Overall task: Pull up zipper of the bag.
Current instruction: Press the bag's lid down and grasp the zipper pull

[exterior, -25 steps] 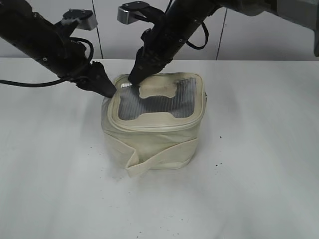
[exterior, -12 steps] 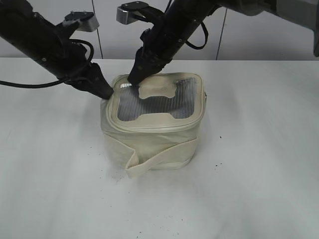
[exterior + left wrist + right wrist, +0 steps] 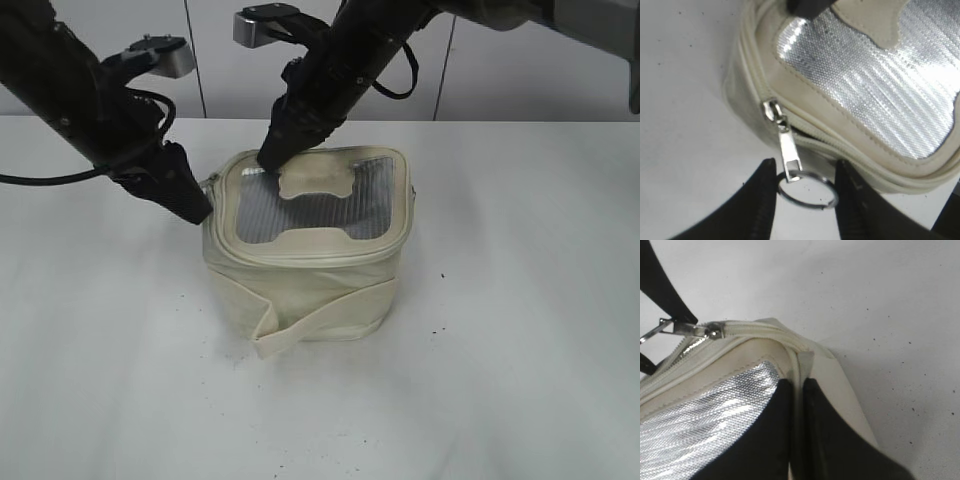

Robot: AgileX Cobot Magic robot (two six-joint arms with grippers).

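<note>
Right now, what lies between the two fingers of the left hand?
In the left wrist view, the zipper's silver ring pull lies between the left hand's fingers, hanging from the bag.
</note>
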